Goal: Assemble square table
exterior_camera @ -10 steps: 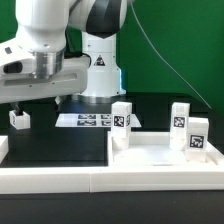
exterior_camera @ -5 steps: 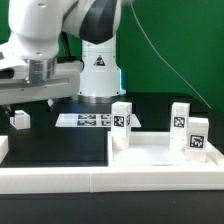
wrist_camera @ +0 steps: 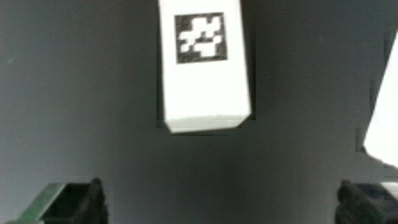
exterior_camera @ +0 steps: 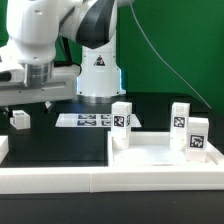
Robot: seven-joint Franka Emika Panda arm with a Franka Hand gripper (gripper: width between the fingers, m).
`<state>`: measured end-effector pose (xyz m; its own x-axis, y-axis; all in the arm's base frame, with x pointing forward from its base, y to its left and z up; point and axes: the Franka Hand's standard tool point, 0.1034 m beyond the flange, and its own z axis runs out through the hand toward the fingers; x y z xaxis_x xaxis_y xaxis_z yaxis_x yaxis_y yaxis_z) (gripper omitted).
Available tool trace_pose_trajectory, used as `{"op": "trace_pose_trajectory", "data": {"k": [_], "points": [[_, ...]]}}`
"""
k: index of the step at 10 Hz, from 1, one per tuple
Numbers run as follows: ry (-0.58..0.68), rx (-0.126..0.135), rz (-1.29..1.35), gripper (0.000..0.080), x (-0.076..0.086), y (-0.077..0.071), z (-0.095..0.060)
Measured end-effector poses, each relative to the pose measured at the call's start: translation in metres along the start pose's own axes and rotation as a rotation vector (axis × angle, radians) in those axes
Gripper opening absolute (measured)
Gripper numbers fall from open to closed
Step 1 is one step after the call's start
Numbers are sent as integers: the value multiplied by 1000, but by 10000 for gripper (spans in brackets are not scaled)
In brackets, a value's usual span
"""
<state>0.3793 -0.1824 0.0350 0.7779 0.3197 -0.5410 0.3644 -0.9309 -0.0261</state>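
White plastic is all you are dealing with: the tray-like top (exterior_camera: pixel 160 152) lies at the table's (exterior_camera: pixel 60 140) near edge, toward the exterior view's right, and three legs (exterior_camera: pixel 121 116) stand upright in it, one at its far left corner and one at each of its right corners. A fourth leg (exterior_camera: pixel 19 119) sits well apart, near the table's edge on the exterior view's left.

Over the last second your arm has swung toward that lone leg and dropped a little; the hand (exterior_camera: pixel 22 101) now hovers just above it. In the wrist view a tagged leg (wrist_camera: pixel 206 65) lies ahead of the two fingers (wrist_camera: pixel 71 200), apart from both, so you hold nothing. The hand is wide open, and it has not narrowed during the move.

Read this as your approach to the last leg pickup. Three legs are joined already: only the lone leg is not fixed to the top, so the assembly is near its end.

From here you likely need a straight descent until the fingers bracket the leg, then a squeeze. Watch the centring: the leg looks nearer one finger than the other in the wrist view, and an off-centre close could push it aside or tip it. The marker board (exterior_camera: pixel 84 120) lies flat near the far edge, clear of your path.
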Motion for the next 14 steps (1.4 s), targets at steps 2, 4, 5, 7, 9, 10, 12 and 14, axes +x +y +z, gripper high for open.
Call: {"op": "trace_pose_trajectory", "data": {"k": [2,4,5,7,9,10,12,14], "points": [[-91,-10,-13,649,-1,3,7],[-179,-58,-39,649,-6,11,14],[-243,-54,-35,649,-12,10,16],[-339,-47,-26,649,-8,8,19],[-460,-41,-17,649,-10,5,23],[-447,-49,-25,649,-8,9,27],[-441,-40,-15,649,-13,14,33],[-439,-38,-10,649,-16,13,39]]}}
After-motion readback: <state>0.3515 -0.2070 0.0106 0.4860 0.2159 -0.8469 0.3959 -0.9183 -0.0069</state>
